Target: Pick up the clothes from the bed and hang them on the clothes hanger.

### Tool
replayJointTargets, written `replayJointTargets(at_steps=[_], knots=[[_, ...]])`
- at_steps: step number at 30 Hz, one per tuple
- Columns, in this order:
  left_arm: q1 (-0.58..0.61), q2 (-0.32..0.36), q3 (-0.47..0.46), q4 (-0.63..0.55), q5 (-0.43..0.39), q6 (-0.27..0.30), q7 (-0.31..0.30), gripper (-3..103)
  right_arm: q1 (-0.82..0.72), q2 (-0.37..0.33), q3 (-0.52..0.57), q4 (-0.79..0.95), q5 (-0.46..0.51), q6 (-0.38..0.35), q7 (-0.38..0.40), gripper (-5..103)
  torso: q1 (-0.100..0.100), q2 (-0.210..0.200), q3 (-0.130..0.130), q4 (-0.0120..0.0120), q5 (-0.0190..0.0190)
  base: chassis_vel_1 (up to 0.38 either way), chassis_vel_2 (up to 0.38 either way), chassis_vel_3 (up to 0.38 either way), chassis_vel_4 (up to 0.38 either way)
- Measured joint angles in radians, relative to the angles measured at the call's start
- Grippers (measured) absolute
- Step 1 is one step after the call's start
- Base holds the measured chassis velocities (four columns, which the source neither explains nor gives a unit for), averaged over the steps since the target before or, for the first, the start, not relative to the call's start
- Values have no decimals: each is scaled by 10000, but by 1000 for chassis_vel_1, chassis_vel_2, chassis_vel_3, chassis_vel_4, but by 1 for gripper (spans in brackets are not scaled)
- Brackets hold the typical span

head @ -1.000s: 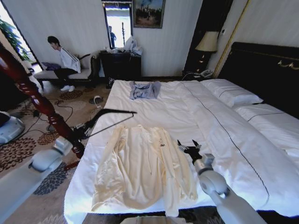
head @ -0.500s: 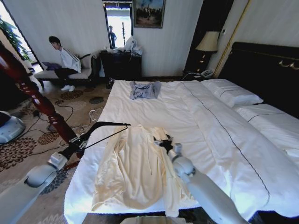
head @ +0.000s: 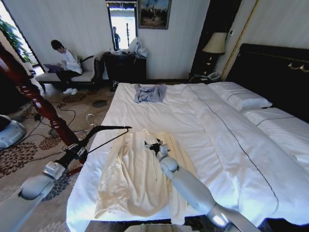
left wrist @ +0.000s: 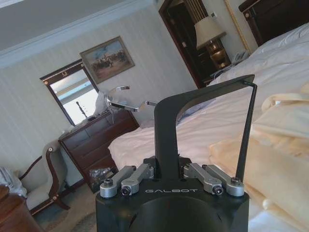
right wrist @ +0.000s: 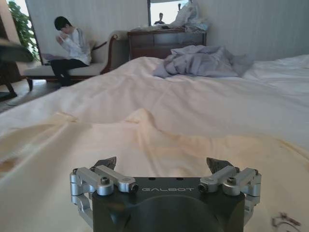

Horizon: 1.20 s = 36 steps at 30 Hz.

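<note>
The right gripper point(head: 155, 145) hovered wide-jawed over the collar of the pale cream-yellow soft garment point(head: 140, 174), flat on the white-sheeted bed point(head: 231, 145), probably to pinch it, while the left gripper point(head: 72, 152) clamped the thin black triangular hanger point(head: 108, 129) ready beside it.

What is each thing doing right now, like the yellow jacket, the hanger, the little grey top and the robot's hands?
cream-yellow jacket: spread flat on the bed, not lifted.
black hanger: gripped in the left hand, beside the jacket's collar.
right hand: open, just over the jacket's collar.
grey-blue top: crumpled, far end of the bed.
</note>
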Motion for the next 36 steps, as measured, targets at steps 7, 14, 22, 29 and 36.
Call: replayJointTargets(at_steps=[7, 14, 22, 29, 36], knots=[[-14, -29, 43, -173, 22, 49, -28, 20, -5, 9, 47, -432, -135, -8, 3, 95, -1, 0, -1, 1, 0, 0, 0, 0, 0], [-48, -27, 70, -236, 21, 96, -52, 20, 109, 72, -83, -748, -330, -67, -3, 67, -1, 0, -1, 3, 1, 0, 0, 0, 0], [-92, -84, -126, -255, -113, 152, -55, 20, 171, 116, -258, -991, -431, -76, 39, 46, -2, 0, -1, 1, 1, 0, 0, 0, 0], [-37, -51, -306, -226, -205, 151, -49, 20, 175, 82, -237, -898, -229, -77, 181, 14, -2, 0, -1, 2, 1, 0, 0, 0, 0], [-20, -95, -193, -226, -193, 139, -35, 20, 84, -159, -197, -596, -116, -81, 197, 1, -1, 0, -1, 1, 1, 0, 0, 0, 0]])
